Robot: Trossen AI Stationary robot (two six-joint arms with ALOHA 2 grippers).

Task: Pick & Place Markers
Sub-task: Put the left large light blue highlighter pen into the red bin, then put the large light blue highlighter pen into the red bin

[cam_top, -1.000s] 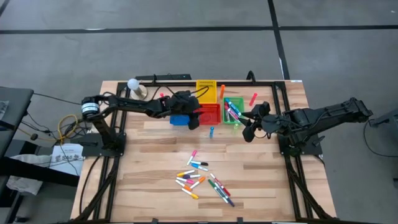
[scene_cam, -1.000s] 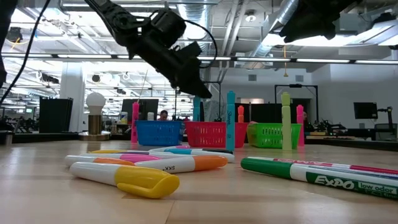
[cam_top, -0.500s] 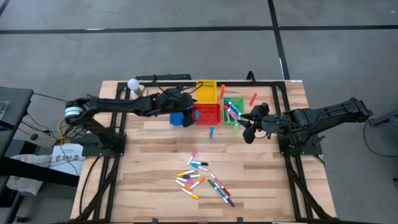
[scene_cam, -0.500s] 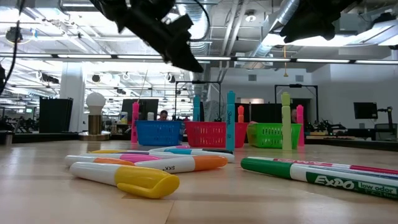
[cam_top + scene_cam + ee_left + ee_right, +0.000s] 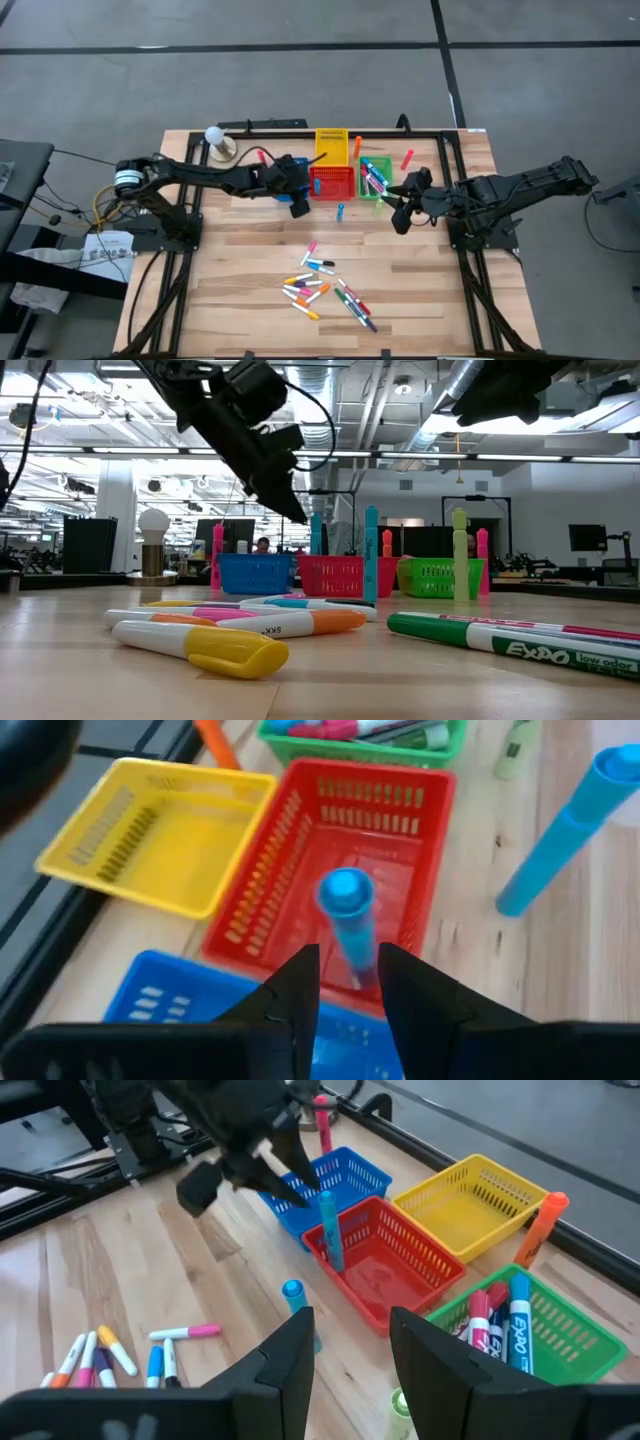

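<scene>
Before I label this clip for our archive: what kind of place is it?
Probably a robotics lab in an open industrial hall: a wooden table with two mounted arms, exposed ducts overhead, and monitors across the room.

We see a loose heap of markers [image 5: 325, 288] lying flat near the table's front, pink, orange, yellow, blue and green. One blue marker [image 5: 327, 1230] stands upright in the red bin, another blue one [image 5: 340, 211] upright just before it. More markers [image 5: 500, 1315] lie in the green bin.
</scene>
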